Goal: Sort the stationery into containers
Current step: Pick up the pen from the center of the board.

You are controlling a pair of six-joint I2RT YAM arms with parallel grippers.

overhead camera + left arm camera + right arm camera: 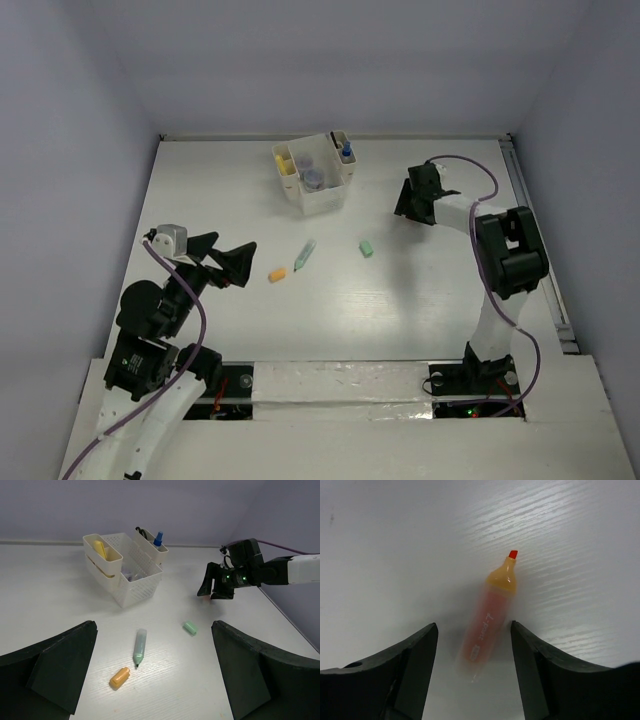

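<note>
The orange highlighter (490, 615) lies slanted on the table, right of the cream organizer (322, 203), its tip bare. If I close askew, it could twist or roll out, and the tip might smear. My right gripper (473, 630) stands wide apart astride it, holding nothing; contact I can't judge. My left gripper (235, 262) hangs apart, empty.

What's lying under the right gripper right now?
An uncapped orange highlighter lies on the table between the open fingers. The top view hides it behind the right gripper.
</note>
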